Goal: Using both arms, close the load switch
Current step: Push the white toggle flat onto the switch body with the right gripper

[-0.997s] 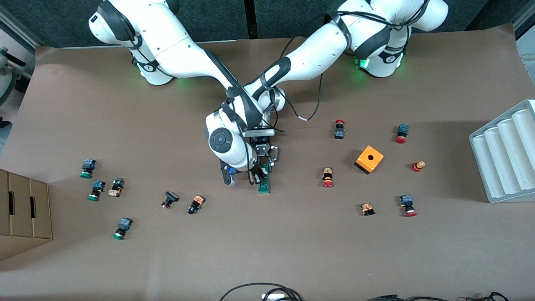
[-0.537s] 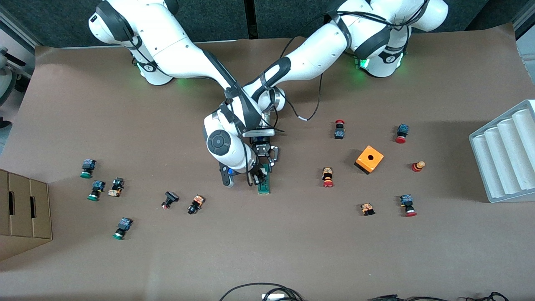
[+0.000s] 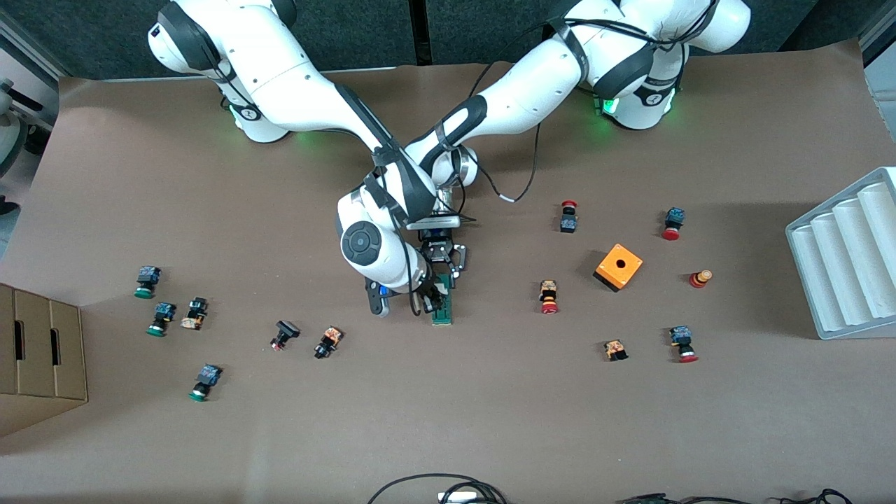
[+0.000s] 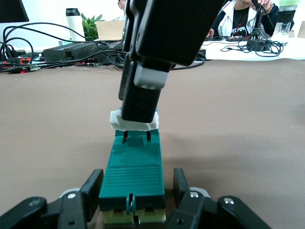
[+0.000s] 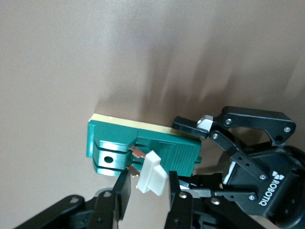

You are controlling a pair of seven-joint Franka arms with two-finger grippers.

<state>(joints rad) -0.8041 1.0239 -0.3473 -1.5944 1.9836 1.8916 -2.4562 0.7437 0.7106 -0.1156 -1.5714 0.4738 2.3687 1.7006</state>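
Observation:
The load switch (image 3: 442, 310), a narrow green block on a pale base, lies mid-table. My left gripper (image 3: 444, 284) is open and straddles the end of the switch farther from the front camera. In the left wrist view (image 4: 137, 192) one finger (image 4: 93, 191) is against the green body (image 4: 134, 169) and the other stands a little apart. My right gripper (image 3: 428, 299) is open around the white tab (image 5: 152, 175) over the switch's (image 5: 143, 143) middle. One finger (image 5: 175, 191) touches the tab and the other (image 5: 123, 191) leaves a small gap. The tab (image 4: 116, 121) sits raised, with copper contacts showing beside it.
Small red- and green-capped buttons lie scattered toward both ends of the table. An orange cube with a hole (image 3: 619, 266) sits toward the left arm's end, with a white ridged tray (image 3: 847, 259) at that edge. A cardboard box (image 3: 35, 350) stands at the right arm's end.
The right arm's wrist has shifted slightly toward its own end of the table. The switch and the left gripper have stayed in place.

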